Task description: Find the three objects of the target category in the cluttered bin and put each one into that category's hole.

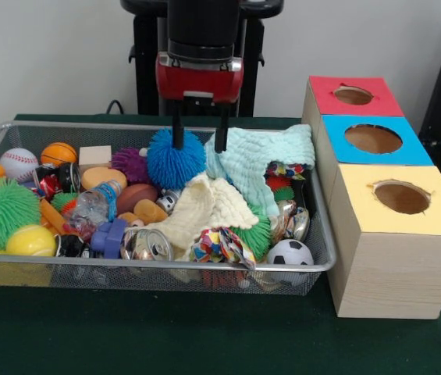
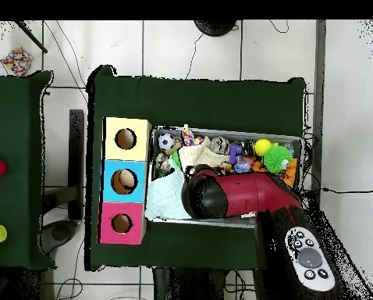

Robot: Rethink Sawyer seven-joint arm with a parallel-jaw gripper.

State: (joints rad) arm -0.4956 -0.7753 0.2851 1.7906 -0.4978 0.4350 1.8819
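Note:
The wire mesh bin (image 1: 165, 266) sits on the green table, full of toys; it also shows in the overhead view (image 2: 221, 130). My gripper (image 1: 199, 139) is open and held above the back of the bin. Its finger on the left in the front view is against the top of a blue fuzzy ball (image 1: 169, 162), and the one on the right stands between that ball and a mint cloth (image 1: 259, 160). No eyes show on the ball from here. I cannot pick out a brown monkey plush. The red-surround hole (image 1: 353, 95) tops the far end of the wooden box (image 2: 122, 223). In the overhead view the arm (image 2: 236, 195) hides the gripper.
The blue-surround hole (image 1: 373, 138) and yellow-surround hole (image 1: 402, 197) are nearer on the same box. The bin also holds a green spiky ball (image 1: 1, 211), purple spiky ball (image 1: 130, 162), baseball (image 1: 19, 162), soccer ball (image 1: 289, 252), cream cloth (image 1: 204, 207) and a can (image 1: 146, 244).

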